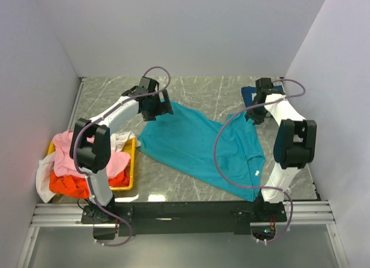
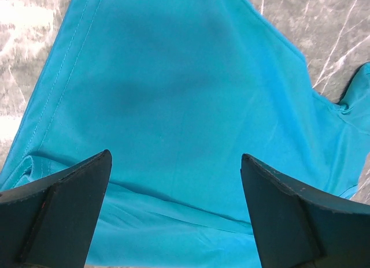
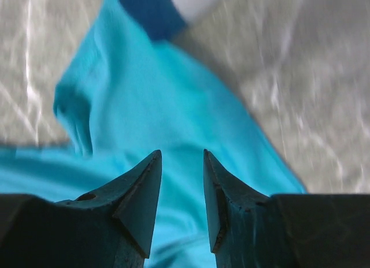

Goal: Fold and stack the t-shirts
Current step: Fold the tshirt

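Overhead, the marble table (image 1: 191, 89) filled the floor of the white enclosure. The teal t-shirt (image 1: 196, 144) lay spread across its middle, mostly flat, running from the far left toward the near right, with its collar at the near right end.

At the left edge sat a yellow tray (image 1: 132, 164) heaped with crumpled tees. The pink t-shirt (image 1: 66, 152) was on top, the orange t-shirt (image 1: 63, 184) bulged out at the near side, and the white t-shirt (image 1: 43, 175) hung over the left rim. A patch of the navy t-shirt (image 1: 248, 95) showed at the far right; its print could not be made out.

The left gripper (image 2: 175, 157) hovered above the far-left part of the teal t-shirt, released, its 2 fingers spread wide with cloth crossed by a folded edge showing between them. The right gripper (image 3: 181, 155) hung over the rumpled far-right sleeve, just beside the navy patch. Its fingers stood partly apart with a narrow gap and clasped nothing, though that view was blurred.
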Controlling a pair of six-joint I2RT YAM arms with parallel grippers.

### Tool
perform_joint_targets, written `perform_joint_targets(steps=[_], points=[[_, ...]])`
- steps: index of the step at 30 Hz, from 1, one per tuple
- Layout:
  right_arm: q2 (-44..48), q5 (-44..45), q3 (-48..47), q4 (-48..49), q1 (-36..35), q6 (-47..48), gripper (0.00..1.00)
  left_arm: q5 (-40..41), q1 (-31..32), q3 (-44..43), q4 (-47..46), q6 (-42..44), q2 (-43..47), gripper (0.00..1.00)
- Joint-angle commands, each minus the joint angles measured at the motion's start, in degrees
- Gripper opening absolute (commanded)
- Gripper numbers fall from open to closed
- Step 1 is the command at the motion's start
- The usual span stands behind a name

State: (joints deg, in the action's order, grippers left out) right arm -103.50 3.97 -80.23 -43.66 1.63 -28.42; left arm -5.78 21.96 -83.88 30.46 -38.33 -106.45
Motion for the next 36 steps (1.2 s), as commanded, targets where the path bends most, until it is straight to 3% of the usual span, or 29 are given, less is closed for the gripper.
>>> perform_joint_targets(steps=[1,13,21,36], points=[[-4.8,3.0,-4.6,5.9,0.7,2.6,0.42,-0.2,0.1,-3.7,1.1,1.8,0.0,0.99],[-12.3,0.9,-10.7,12.5,2.0,5.8,0.42,0.2,-2.0,-10.7,1.2,3.6,-6.3,0.97],[-18.7,0.6,-16.2,8.8,2.0,6.7,0.41,-0.5,-2.9,-11.9,1.5,4.3,-7.5,0.96],[-13.2,2.4,-8.9,9.4,2.0,7.7,0.41,-1.4,-3.5,-10.3,0.4,3.5,-7.5,0.95]])
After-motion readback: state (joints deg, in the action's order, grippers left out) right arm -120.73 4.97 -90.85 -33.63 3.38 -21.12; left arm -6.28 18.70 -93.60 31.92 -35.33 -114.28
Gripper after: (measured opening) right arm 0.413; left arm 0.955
